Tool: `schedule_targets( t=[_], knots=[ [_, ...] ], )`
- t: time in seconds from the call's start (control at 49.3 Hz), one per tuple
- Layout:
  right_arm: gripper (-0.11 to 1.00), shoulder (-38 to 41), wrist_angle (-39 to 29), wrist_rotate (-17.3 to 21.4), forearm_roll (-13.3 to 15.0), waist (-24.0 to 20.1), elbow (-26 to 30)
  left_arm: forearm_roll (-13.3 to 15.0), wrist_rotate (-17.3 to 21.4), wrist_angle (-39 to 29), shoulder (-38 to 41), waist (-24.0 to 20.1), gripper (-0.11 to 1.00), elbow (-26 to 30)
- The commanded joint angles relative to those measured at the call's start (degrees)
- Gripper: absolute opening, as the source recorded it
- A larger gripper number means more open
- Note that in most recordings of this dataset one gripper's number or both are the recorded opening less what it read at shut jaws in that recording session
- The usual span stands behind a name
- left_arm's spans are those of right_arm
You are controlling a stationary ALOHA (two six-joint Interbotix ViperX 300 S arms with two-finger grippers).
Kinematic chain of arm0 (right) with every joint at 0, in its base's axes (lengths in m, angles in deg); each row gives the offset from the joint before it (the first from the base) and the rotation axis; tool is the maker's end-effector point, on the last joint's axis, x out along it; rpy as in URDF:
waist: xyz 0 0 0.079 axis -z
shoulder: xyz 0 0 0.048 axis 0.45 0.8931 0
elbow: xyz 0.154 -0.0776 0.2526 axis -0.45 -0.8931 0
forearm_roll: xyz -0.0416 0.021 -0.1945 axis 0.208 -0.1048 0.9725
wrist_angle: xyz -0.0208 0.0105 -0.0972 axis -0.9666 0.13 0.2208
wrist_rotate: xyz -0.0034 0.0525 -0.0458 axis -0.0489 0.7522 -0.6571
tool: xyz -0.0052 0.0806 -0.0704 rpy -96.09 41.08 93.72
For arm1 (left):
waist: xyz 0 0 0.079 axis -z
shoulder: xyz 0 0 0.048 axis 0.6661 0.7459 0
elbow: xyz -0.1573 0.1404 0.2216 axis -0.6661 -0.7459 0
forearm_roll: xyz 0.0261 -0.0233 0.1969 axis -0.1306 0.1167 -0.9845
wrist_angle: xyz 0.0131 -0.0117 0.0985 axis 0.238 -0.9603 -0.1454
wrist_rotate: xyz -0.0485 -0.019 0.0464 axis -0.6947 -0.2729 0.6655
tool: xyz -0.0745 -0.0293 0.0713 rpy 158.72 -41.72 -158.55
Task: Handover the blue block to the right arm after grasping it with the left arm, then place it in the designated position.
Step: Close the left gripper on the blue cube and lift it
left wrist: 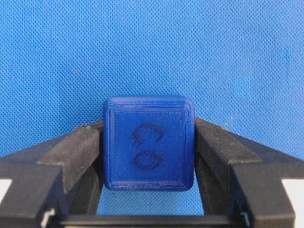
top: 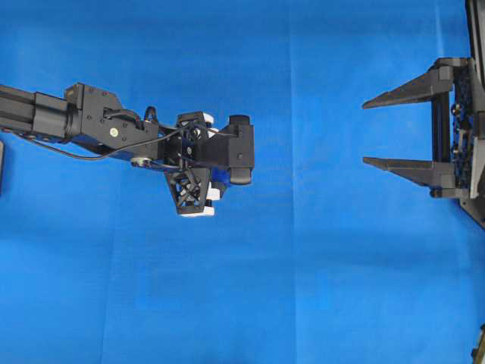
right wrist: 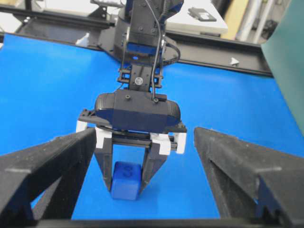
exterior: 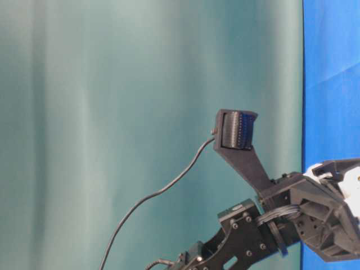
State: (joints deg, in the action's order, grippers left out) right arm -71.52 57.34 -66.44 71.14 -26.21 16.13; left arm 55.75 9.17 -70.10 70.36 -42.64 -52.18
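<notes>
**Left hand on block, right hand wide**

One block [left wrist: 148, 142], two arms, one blue cloth [top: 318, 288] over the surface.

Block: small dark-blue cube, rounded edges, layered printed texture, scribbled loop marks on the face toward the left wrist camera. It sits between the left hand's [right wrist: 126, 183] two fingers [left wrist: 71, 154], both pads touching its sides; left hand is closed on it, low at the cloth. Whether it rests on the cloth or is just clear of it, cannot tell.

Left arm [top: 91, 121]: black, white brackets at finger base, cable looped alongside. Right hand [top: 365, 131]: all black, two pointed fingers spread wide, nothing between them, well apart from the block, at the right.

Overhead partly hides the block under the left hand's camera housing; both wrist views show it. The table-level view shows only the left arm against a teal backdrop [exterior: 112, 112].
</notes>
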Motion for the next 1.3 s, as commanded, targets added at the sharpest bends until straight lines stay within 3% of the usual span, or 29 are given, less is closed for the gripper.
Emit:
schedule_targets(
  t=[0.0,0.568,1.277],
  knots=[
    [0.97,0.2,0.5,-0.1,-0.2,0.1,1.3,-0.1,-0.1,-1.1,-5.1,0.2,0.46,1.1],
    [0.97,0.1,0.4,-0.1,-0.2,0.1,1.5,-0.1,0.0,-15.0,-16.9,0.6,0.46,5.6],
    [0.97,0.1,0.4,-0.1,-0.2,0.1,1.8,-0.3,0.4,-33.6,-27.9,0.6,0.46,17.9]
  ],
)
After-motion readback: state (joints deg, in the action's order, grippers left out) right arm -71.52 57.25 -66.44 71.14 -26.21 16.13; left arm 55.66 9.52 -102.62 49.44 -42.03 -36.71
